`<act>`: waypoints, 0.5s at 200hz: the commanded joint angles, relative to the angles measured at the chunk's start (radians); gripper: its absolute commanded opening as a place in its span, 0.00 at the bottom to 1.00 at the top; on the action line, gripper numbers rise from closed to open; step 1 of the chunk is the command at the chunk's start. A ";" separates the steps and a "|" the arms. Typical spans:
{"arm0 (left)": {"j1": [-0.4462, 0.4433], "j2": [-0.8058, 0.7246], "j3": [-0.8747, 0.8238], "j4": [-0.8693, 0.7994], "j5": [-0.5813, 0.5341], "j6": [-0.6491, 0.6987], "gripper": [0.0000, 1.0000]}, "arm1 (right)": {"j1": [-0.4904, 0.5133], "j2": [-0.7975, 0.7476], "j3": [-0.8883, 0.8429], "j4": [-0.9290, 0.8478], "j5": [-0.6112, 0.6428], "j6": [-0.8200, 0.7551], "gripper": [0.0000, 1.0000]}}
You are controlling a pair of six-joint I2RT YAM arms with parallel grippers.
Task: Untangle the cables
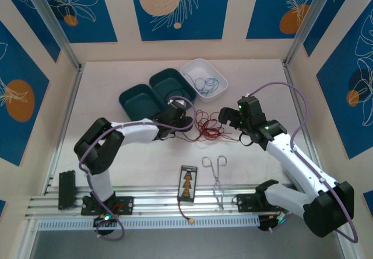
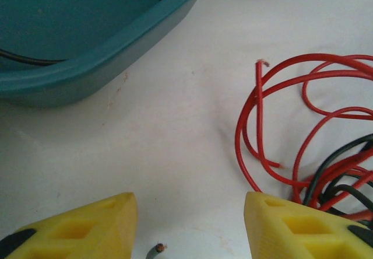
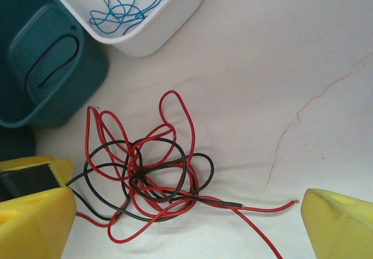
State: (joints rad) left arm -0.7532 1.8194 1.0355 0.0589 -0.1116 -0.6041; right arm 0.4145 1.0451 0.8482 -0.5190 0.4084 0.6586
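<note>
Two sorts are done, we judge: blue cables (image 3: 125, 8) lie in the white tray (image 3: 169, 34), one black cable (image 3: 55, 66) in the teal tray (image 3: 87, 93). Red and black cables (image 3: 151, 177) lie knotted on the counter (image 3: 262, 66); our left claw (image 2: 187, 203) is half open and closing, our right claw (image 3: 186, 209) stands open, both empty.

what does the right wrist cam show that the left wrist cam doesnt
Right wrist view: the blue cable lying in the white tray, and the whole red and black tangle with its loose ends. Left wrist view: a cut wire tip low between the fingers of the left gripper. Both: part of that tangle, and the teal tray with a black strand inside.
</note>
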 commanded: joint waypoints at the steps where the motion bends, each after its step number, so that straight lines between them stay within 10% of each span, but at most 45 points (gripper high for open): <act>1: -0.010 0.030 0.027 -0.034 -0.029 0.011 0.48 | -0.020 -0.027 -0.013 0.051 -0.040 0.020 0.99; 100: -0.011 0.041 0.015 -0.013 -0.025 0.020 0.11 | -0.006 0.112 0.094 0.027 -0.190 -0.046 0.99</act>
State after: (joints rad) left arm -0.7551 1.8557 1.0401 0.0444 -0.1200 -0.5953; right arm 0.3912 1.1301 0.8913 -0.4931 0.2787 0.6342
